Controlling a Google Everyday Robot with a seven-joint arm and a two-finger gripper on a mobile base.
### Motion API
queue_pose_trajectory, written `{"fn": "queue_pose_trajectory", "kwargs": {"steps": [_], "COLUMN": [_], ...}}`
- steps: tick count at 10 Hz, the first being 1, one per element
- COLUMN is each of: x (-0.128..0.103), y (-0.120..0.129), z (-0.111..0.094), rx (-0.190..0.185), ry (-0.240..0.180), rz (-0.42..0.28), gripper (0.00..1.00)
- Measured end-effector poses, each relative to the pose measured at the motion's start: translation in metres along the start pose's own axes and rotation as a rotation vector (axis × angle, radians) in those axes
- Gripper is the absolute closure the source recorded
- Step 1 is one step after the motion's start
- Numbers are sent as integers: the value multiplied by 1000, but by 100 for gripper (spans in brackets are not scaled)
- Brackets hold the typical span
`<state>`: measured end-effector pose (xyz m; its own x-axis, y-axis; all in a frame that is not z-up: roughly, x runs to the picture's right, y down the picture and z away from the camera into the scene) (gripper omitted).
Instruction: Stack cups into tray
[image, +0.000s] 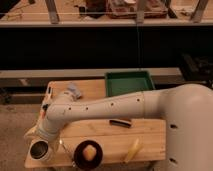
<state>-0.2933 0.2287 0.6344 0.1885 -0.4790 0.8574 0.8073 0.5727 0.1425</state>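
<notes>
A small pale whitish-grey cup (39, 150) with a dark inside is at the front left corner of the wooden table. My gripper (44, 140) is at the end of the arm, right at the cup, and partly covers it. I cannot tell whether the cup rests on the table or is lifted. The green rectangular tray (128, 82) with a raised rim sits at the far side of the table, right of centre, and nothing shows in it. My white arm (110, 106) stretches across the table from the right.
A dark brown bowl (88, 154) holding a yellowish item sits at the front edge, just right of the cup. A yellow banana-like item (133, 149) lies further right. A black item (120, 122) lies mid-table. A grey-blue object (74, 91) lies at the back left.
</notes>
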Motion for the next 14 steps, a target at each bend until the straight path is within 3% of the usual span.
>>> {"fn": "queue_pose_trajectory", "kwargs": {"steps": [2,3,5,8,10,12,14], "x": [-1,-2,-1,7,9,9,9], "y": [3,6,16,30,34,37,37], "z": [-2,-1,4,10,16,23,20], "rx": [-10,-35,-79,-106,-118,-134,-140], "ry": [6,29,67,102,109,112,132], "rz": [-12,-32,-50,-52,-52,-59,-63], "gripper": [21,24,42,71,79,68,46]}}
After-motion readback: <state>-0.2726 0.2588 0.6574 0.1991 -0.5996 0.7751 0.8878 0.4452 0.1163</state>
